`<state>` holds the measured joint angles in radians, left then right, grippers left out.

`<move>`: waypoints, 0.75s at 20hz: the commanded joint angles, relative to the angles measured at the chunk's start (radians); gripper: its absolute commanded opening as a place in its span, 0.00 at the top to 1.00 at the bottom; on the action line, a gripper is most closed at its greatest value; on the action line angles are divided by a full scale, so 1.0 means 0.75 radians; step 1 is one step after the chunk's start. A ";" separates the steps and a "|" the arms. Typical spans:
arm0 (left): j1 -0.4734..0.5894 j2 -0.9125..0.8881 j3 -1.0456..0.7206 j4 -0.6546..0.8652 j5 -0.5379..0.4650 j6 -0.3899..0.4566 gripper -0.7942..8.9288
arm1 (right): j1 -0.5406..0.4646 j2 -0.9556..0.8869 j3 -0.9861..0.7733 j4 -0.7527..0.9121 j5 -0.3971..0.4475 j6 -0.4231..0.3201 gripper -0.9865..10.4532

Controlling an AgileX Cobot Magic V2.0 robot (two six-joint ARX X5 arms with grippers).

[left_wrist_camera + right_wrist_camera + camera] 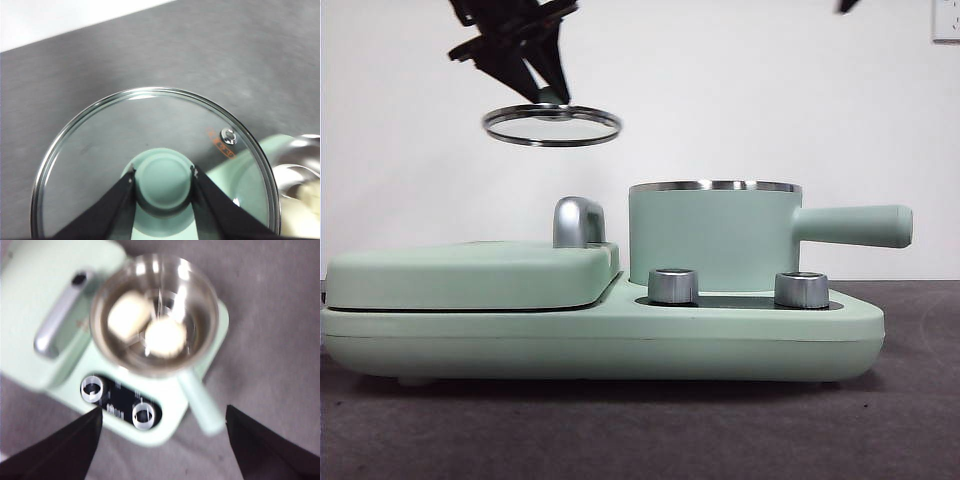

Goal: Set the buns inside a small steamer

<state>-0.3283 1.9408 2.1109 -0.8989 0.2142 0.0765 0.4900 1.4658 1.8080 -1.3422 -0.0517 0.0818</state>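
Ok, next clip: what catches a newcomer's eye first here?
The glass lid hanging in the air above the griddle, pinched by its green knob in the left gripper. Next, the open steamer beside it, with both buns lying inside. The right gripper hangs open high above the steamer.

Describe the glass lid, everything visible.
The glass lid is a round, clear disc with a steel rim, a mint-green knob at its centre and a small metal vent with orange print beside it. It hangs roughly level in the air, above the griddle side of the appliance and off the small steamer, which stands open. Only the left end effector touches it, jaws shut on the knob from both sides.
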 commanded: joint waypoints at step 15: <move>-0.443 0.014 0.046 -0.067 0.011 0.065 0.90 | 0.007 -1.456 -1.203 0.281 0.010 0.302 0.57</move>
<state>-0.6544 1.9408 2.1109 -0.9794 0.2157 0.1127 0.4900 0.3710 0.8967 -1.1435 -0.0483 0.2935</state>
